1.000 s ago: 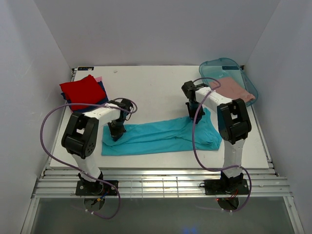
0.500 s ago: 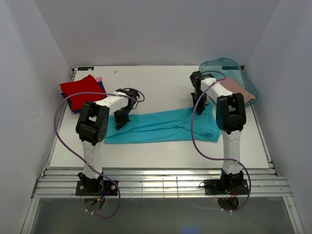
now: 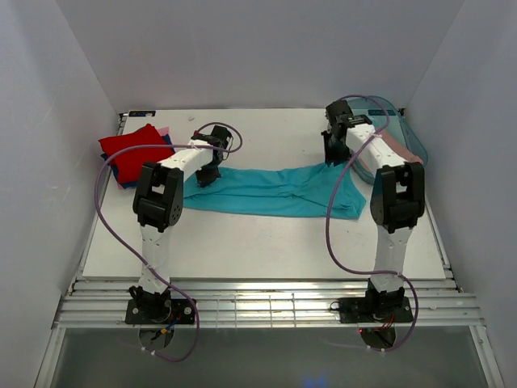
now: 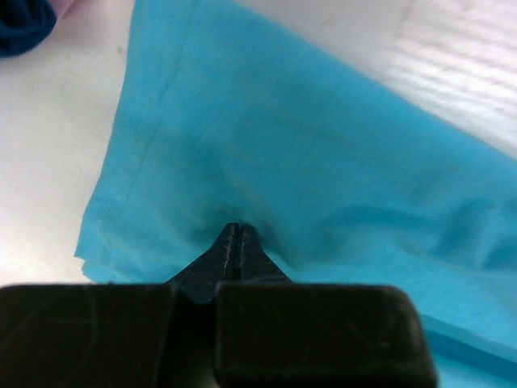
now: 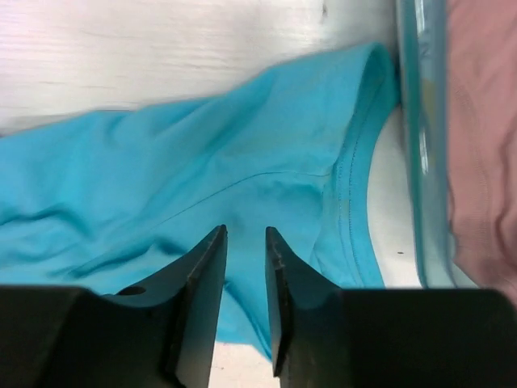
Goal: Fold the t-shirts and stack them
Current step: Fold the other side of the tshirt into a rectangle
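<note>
The large teal t-shirt (image 3: pixel 266 192) lies folded into a long strip across the table's middle. My left gripper (image 3: pixel 208 174) is at the strip's left end. In the left wrist view its jaws (image 4: pixel 234 229) are shut, pinching a pucker of the teal cloth (image 4: pixel 323 145). My right gripper (image 3: pixel 333 153) hangs over the strip's right end beside the tub. In the right wrist view it (image 5: pixel 245 233) is open, with teal cloth (image 5: pixel 202 162) showing in the gap. A red t-shirt (image 3: pixel 133 149) tops a folded pile at the back left, over a dark blue one (image 4: pixel 20 28).
A translucent teal tub (image 3: pixel 404 133) stands at the back right with a dusty-pink t-shirt (image 5: pixel 485 137) inside. Its wall (image 5: pixel 420 121) is just right of my right fingers. White walls close in the table on three sides.
Both arms reached toward the back of the table, dragging the teal t-shirt that way. The right jaws went from shut to open, letting go of the cloth.
</note>
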